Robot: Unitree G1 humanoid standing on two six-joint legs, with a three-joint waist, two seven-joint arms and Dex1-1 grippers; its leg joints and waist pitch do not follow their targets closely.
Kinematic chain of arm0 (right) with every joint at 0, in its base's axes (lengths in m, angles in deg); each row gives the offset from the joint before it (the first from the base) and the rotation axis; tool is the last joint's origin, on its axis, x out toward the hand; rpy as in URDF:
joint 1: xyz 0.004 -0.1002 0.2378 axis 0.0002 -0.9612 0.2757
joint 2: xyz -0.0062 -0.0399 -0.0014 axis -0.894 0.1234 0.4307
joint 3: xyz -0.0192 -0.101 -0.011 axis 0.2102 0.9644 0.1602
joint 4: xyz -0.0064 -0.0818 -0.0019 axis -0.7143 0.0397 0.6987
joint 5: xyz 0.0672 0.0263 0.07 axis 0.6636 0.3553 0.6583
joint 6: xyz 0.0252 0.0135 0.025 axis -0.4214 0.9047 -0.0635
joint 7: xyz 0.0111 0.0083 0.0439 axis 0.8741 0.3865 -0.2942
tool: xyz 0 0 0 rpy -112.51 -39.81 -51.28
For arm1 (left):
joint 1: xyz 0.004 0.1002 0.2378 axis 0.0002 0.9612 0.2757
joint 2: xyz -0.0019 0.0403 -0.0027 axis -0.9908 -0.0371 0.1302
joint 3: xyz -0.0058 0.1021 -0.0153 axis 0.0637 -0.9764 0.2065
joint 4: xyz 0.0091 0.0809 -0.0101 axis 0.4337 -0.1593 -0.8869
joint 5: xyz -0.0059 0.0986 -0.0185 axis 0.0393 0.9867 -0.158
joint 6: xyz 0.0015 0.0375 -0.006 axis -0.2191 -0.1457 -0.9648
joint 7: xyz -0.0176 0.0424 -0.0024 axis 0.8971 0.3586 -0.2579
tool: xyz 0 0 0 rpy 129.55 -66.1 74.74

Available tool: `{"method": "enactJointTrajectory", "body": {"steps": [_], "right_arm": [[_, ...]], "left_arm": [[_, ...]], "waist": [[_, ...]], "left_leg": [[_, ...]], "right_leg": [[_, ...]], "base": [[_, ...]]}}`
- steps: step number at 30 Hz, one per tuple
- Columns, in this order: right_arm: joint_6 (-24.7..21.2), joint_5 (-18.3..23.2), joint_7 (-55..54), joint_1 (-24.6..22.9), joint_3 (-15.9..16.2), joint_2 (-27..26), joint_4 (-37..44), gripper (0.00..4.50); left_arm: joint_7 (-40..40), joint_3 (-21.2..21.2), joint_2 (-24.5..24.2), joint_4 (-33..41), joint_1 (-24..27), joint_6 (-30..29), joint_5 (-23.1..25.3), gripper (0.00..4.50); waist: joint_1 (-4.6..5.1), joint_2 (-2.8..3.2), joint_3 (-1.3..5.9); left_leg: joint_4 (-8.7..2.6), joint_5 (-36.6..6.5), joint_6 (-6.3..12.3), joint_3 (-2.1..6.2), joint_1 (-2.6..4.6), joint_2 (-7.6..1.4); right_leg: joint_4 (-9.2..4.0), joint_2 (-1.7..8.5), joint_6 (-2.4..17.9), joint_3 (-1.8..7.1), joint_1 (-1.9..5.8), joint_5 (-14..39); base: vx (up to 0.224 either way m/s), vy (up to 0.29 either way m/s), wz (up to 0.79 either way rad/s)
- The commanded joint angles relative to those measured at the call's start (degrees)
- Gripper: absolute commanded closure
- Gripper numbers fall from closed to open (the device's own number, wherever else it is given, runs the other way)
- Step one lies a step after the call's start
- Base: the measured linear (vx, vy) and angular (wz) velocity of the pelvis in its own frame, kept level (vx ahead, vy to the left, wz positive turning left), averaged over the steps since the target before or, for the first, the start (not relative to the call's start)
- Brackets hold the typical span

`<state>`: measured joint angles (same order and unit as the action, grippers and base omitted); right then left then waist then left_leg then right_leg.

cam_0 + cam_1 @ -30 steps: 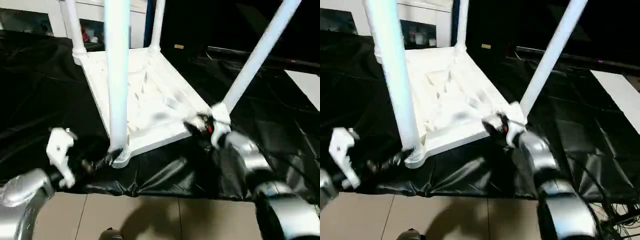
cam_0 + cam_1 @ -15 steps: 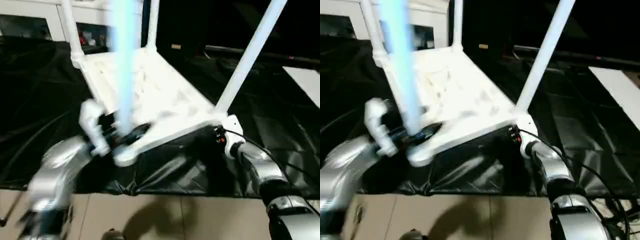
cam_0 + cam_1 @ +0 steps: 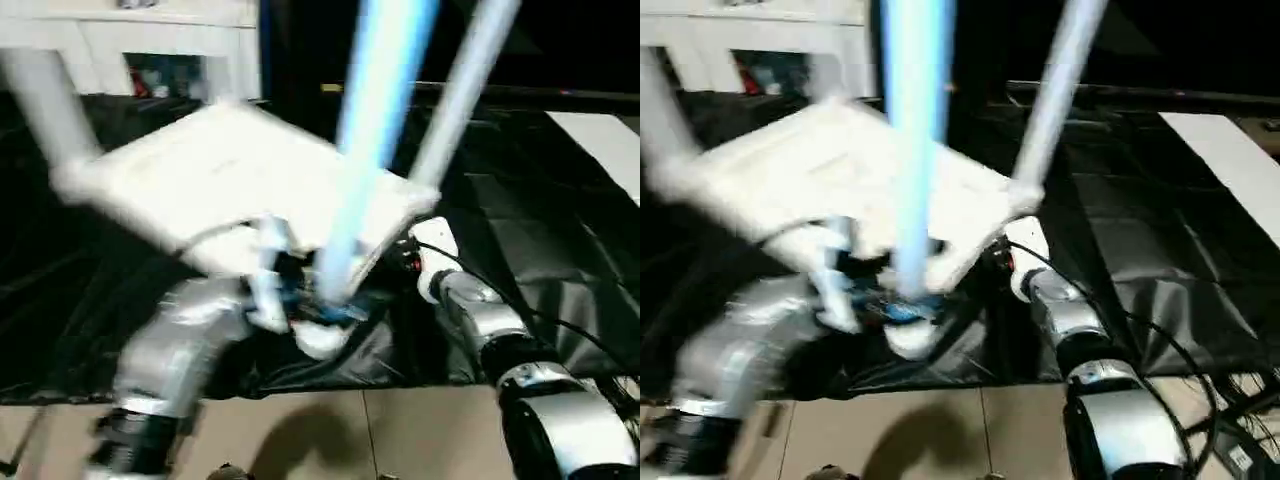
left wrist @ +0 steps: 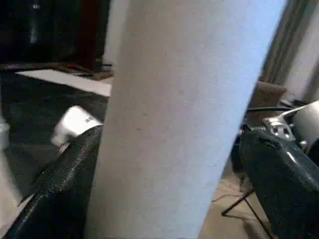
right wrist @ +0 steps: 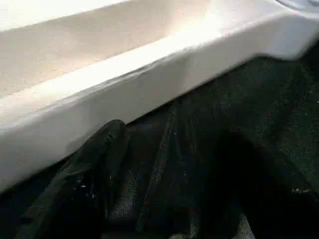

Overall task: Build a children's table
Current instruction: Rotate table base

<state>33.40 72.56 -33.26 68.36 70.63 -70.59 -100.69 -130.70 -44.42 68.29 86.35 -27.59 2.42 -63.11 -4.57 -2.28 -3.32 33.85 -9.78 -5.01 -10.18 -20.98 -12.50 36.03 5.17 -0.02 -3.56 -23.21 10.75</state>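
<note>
The children's table (image 3: 230, 180) is upside down and flat on the black sheet (image 3: 560, 260), legs pointing up. The left gripper (image 4: 164, 169) straddles the near leg (image 3: 375, 130) close to its flared base, a finger on each side; whether they press it I cannot tell. The right gripper (image 5: 164, 199) sits spread and empty beside the table's near right rim. To turn the table well, I judge both arms should move together, the right bearing on the rim, the left steadying the leg without twisting its socket.
</note>
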Motion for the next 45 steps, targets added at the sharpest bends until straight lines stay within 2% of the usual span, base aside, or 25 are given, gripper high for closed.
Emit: {"method": "enactJointTrajectory", "body": {"steps": [1,5,6,7,10,11,12,14,17,18,20,22,24,25,26,27,30,35,36,39,40,41,42,44,45], "right_arm": [[1.5,-0.2,0.0,2.4,0.7,-2.4,-0.4,1.10],[3.2,-0.3,-0.1,2.9,0.2,-2.9,-1.2,1.10],[3.9,0.6,1.7,2.9,-0.3,-3.0,-1.1,1.10],[4.2,1.1,2.4,3.1,-0.7,-3.0,-1.1,1.10],[5.8,2.0,4.1,3.6,-1.7,-2.1,-1.7,1.10],[6.1,2.2,4.4,3.7,-1.9,-1.5,-1.8,1.10],[6.0,2.3,4.1,3.9,-2.4,-0.6,-1.9,1.10],[5.9,2.3,3.7,3.9,-2.8,0.1,-1.9,1.10],[5.2,2.6,6.1,3.2,-3.2,2.7,-1.0,1.10],[5.1,2.6,8.8,2.6,-2.9,4.1,-0.1,1.10],[4.7,2.7,13.0,1.7,-2.3,5.7,1.6,1.10],[4.8,1.9,18.9,0.1,-0.9,8.5,3.9,1.10],[4.4,1.9,22.7,-1.0,0.3,9.8,5.5,1.10],[4.1,1.8,24.1,-1.7,0.9,10.5,6.7,1.10],[3.4,1.9,27.5,-3.4,2.2,11.9,9.5,1.10],[2.5,2.1,30.1,-4.6,3.0,13.0,11.8,1.10],[0.2,2.8,37.9,-8.9,5.4,16.6,20.0,1.10],[-5.2,4.7,44.2,-13.3,7.0,20.2,30.4,1.10],[-7.0,5.7,45.9,-14.1,7.4,20.9,33.3,0.81],[-11.1,7.3,49.1,-15.9,8.4,22.6,39.1,0.62],[-12.3,7.7,50.2,-16.6,8.7,23.3,41.1,0.62],[-13.6,8.0,51.1,-17.3,9.0,24.0,42.9,0.48],[-14.6,8.2,51.7,-17.9,9.1,24.5,44.5,0.32],[-15.9,8.5,52.1,-18.6,9.2,25.1,46.4,0.18],[-17.5,8.9,52.5,-19.5,9.1,25.7,48.6,0.18]], "left_arm": [[1.5,-2.7,1.4,-2.8,-2.5,2.5,2.9,0.06],[5.8,-1.0,1.7,-10.9,-6.8,8.6,8.1,0.06],[7.0,-0.4,1.3,-13.5,-8.2,10.1,9.3,0.06],[7.4,-0.2,0.9,-15.2,-9.2,11.4,10.1,0.06],[7.4,0.7,0.8,-18.6,-11.0,12.7,10.2,0.06],[7.7,1.0,0.8,-19.7,-11.6,13.7,10.4,0.06],[7.7,1.3,0.7,-21.2,-12.1,14.6,10.6,0.06],[7.3,1.5,0.6,-22.3,-12.4,14.9,10.5,0.06],[1.9,1.5,-1.9,-24.3,-12.7,15.5,9.5,0.06],[-1.8,1.5,-3.9,-25.7,-12.9,15.9,9.0,0.06],[-5.9,1.5,-6.4,-28.0,-13.3,16.8,9.0,0.06],[-10.8,1.0,-10.0,-33.3,-14.9,19.5,10.5,0.06],[-14.0,1.0,-11.4,-36.3,-15.9,20.5,10.6,0.06],[-14.7,0.6,-12.1,-37.8,-16.4,21.2,11.2,0.21],[-15.8,-0.3,-13.3,-40.7,-17.5,23.2,12.9,0.33],[-16.5,-0.9,-13.9,-42.9,-18.4,24.7,14.2,0.33],[-19.5,-3.6,-15.2,-49.2,-21.4,29.2,17.6,0.60],[-21.6,-5.7,-15.3,-56.2,-24.8,33.3,20.9,0.80],[-22.3,-6.0,-15.3,-57.5,-25.6,33.7,21.5,1.13],[-23.0,-6.4,-14.8,-61.0,-27.4,35.6,22.8,1.22],[-23.0,-6.4,-14.5,-62.3,-27.9,36.4,23.2,1.22],[-22.8,-6.5,-14.2,-63.5,-28.4,37.5,23.8,1.29],[-22.8,-6.6,-13.9,-64.7,-28.9,38.4,24.3,1.59],[-22.7,-6.6,-13.4,-65.9,-29.5,39.1,24.7,1.67],[-22.9,-6.6,-13.0,-67.2,-30.2,39.6,25.1,1.67]], "waist": [[-0.24,1.14,3.93],[0.05,1.38,4.13],[0.09,1.28,4.21],[0.09,1.49,4.33],[0.00,1.61,4.38],[-0.05,1.99,4.41],[-0.21,1.80,4.32],[-0.55,1.93,4.28],[-0.83,1.98,4.15],[-0.84,2.29,4.11],[-0.93,2.19,4.21],[-1.08,2.31,4.31],[-0.99,2.85,4.24],[-0.93,2.68,4.26],[-0.93,3.12,4.18],[-1.01,2.93,4.33],[-1.30,3.22,4.33],[-1.89,2.66,4.31],[-2.03,2.71,4.26],[-2.18,2.68,4.16],[-2.15,3.02,4.14],[-2.22,2.88,4.17],[-2.22,3.04,4.20],[-2.19,2.97,4.21],[-2.16,3.36,4.21]], "left_leg": [[-4.28,-15.7,-1.77,-0.02,0.26,-0.20],[-4.00,-14.7,-1.08,-0.08,0.47,-0.12],[-3.94,-13.1,-0.64,-0.02,0.19,-0.12],[-3.78,-12.5,-0.16,-0.10,0.35,-0.15],[-3.59,-11.0,0.88,-0.21,0.36,-0.13],[-3.55,-10.8,0.93,-0.20,0.38,-0.16],[-3.54,-10.8,1.20,-0.29,0.42,-0.18],[-3.61,-11.5,1.16,-0.35,0.65,-0.30],[-3.71,-13.3,0.57,-0.36,0.65,-0.22],[-3.70,-13.9,0.56,-0.36,0.73,-0.08],[-3.59,-13.0,0.70,-0.40,0.45,-0.08],[-3.42,-12.3,1.51,-0.49,0.34,-0.07],[-3.42,-13.2,1.26,-0.42,0.48,-0.15],[-3.48,-13.5,1.12,-0.40,0.43,-0.18],[-3.50,-13.8,1.16,-0.35,0.46,-0.10],[-3.39,-13.9,1.66,-0.38,0.62,-0.11],[-3.37,-12.8,2.57,-0.25,0.39,-0.07],[-3.41,-12.4,2.79,-0.31,0.43,-0.30],[-3.44,-12.7,2.83,-0.31,0.46,-0.28],[-3.54,-13.5,2.83,-0.23,0.51,-0.31],[-3.57,-13.4,2.50,-0.09,0.36,-0.36],[-3.57,-13.5,2.47,-0.18,0.51,-0.36],[-3.55,-13.5,2.28,-0.12,0.51,-0.41],[-3.55,-13.3,2.15,-0.09,0.42,-0.35],[-3.51,-13.4,2.02,-0.09,0.48,-0.32]], "right_leg": [[-4.07,2.14,12.4,2.01,3.15,8.5],[-4.14,2.07,12.3,2.07,3.07,7.1],[-3.80,2.14,12.8,2.05,3.34,5.0],[-3.61,2.14,13.3,2.04,3.29,3.8],[-3.40,2.10,15.0,1.99,3.26,1.6],[-3.28,2.13,15.4,2.00,3.27,1.1],[-3.41,2.12,15.7,2.00,3.23,0.9],[-3.40,2.15,16.0,2.00,3.14,1.6],[-3.70,2.22,15.5,2.00,3.16,4.3],[-3.92,2.04,15.3,1.94,3.12,5.1],[-3.59,1.98,15.1,1.94,3.41,4.6],[-3.55,1.96,14.9,1.96,3.40,4.5],[-3.64,1.96,15.2,1.92,3.24,5.1],[-3.61,2.04,15.4,1.88,3.33,5.4],[-3.76,1.96,15.5,1.85,3.25,5.8],[-3.81,1.85,15.3,1.90,3.31,5.3],[-3.74,1.88,15.2,1.91,3.53,3.7],[-3.95,2.27,15.4,1.96,3.52,4.9],[-4.06,2.29,15.4,1.95,3.53,5.8],[-4.37,2.30,14.7,1.93,3.50,7.9],[-4.27,2.45,14.6,1.94,3.58,8.1],[-4.50,2.41,14.5,1.97,3.48,8.2],[-4.37,2.43,14.6,1.99,3.52,7.7],[-4.42,2.37,14.7,1.95,3.57,7.0],[-4.41,2.37,15.0,1.95,3.51,6.8]], "base": [[0.000,0.000,0.00],[0.000,0.000,0.00],[0.000,0.000,0.00],[0.000,0.000,0.00],[0.000,0.000,0.00],[0.000,0.000,0.00],[0.000,0.000,0.00],[0.000,0.000,0.00],[0.000,0.000,0.00],[0.000,0.000,0.00],[0.000,0.000,0.00],[0.000,0.000,0.00],[0.000,0.000,0.00],[0.000,0.000,0.00],[0.000,0.000,0.00],[0.000,0.000,0.00],[0.000,0.000,0.00],[0.000,0.000,0.00],[0.000,0.000,0.00],[0.000,0.000,0.00],[0.000,0.000,0.00],[0.000,0.000,0.00],[0.000,0.000,0.00],[0.000,0.000,0.00],[0.000,0.000,0.00]]}}
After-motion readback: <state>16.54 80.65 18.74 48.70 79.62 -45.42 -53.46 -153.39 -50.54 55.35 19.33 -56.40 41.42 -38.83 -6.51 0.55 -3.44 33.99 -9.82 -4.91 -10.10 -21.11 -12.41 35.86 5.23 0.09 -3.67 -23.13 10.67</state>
